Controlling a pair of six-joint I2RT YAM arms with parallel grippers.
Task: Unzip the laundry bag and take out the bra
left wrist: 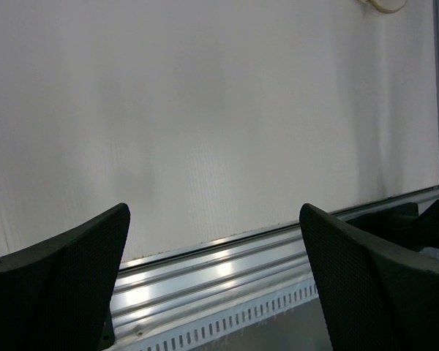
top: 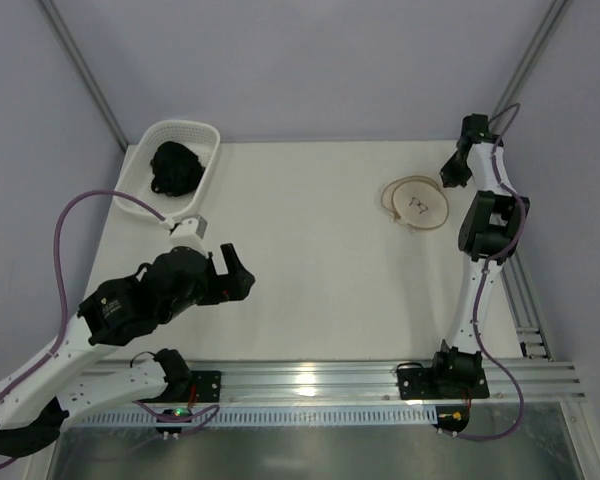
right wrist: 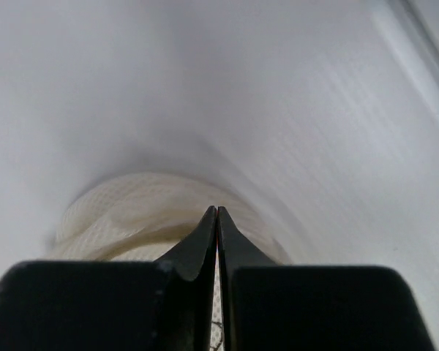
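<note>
Laundry bag (top: 416, 204) flat on table, far right | right gripper (top: 448, 176) pressed together at its far edge | left gripper (top: 238, 275) spread, holding nothing | black garment (top: 174, 168) in basket (top: 206, 131)

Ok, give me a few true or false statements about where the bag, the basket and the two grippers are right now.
1. The laundry bag lies on the right side of the table, close to the right gripper. True.
2. The left gripper has its fingers pressed together. False: the left wrist view shows them wide apart, with nothing between them.
3. A black garment lies in the white basket at the far left corner. True.
4. The laundry bag sits inside the basket. False: it lies on the bare table, far from the basket.
5. The right gripper's fingers are closed against each other. True, as the right wrist view shows.
</note>
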